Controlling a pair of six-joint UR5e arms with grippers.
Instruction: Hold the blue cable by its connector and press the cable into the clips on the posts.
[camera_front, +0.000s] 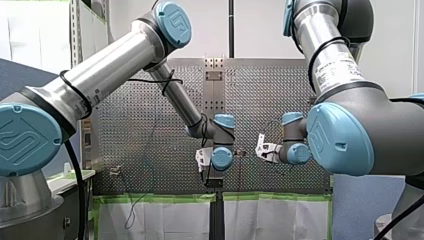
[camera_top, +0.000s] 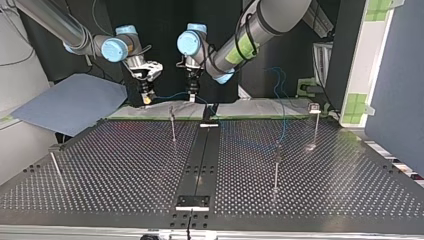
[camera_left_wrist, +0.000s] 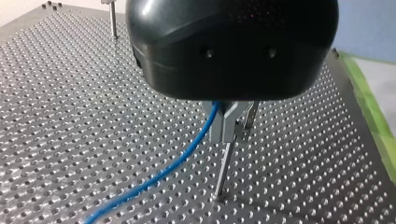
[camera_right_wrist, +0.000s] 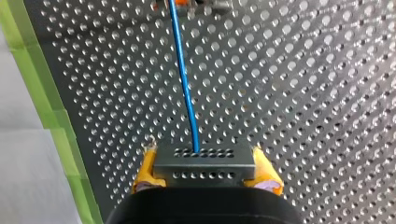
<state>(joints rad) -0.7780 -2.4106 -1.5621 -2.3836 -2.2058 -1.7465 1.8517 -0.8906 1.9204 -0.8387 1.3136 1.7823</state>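
Observation:
In the right wrist view my right gripper (camera_right_wrist: 205, 164) is shut with its yellow pads (camera_right_wrist: 145, 164) on the sides of the black connector (camera_right_wrist: 204, 163). The blue cable (camera_right_wrist: 184, 84) runs straight ahead from it to my left gripper (camera_left_wrist: 231, 128). That gripper's metal fingers (camera_left_wrist: 220, 125) are shut on the cable (camera_left_wrist: 196, 142) just above a thin post (camera_left_wrist: 224, 168). From the fingers the cable trails down over the perforated table (camera_left_wrist: 70, 116). In the top view both grippers hang close together at the far edge, right gripper (camera_top: 146, 96) and left gripper (camera_top: 192, 94), with the cable (camera_top: 171, 95) stretched between them.
Thin posts stand on the table in the top view: one near the far middle (camera_top: 173, 125), two at the right (camera_top: 276, 167) (camera_top: 315, 122), one leaning at the left (camera_top: 55, 167). A black rail (camera_top: 200, 155) runs down the middle. A grey-blue sheet (camera_top: 70, 102) lies off the far left corner.

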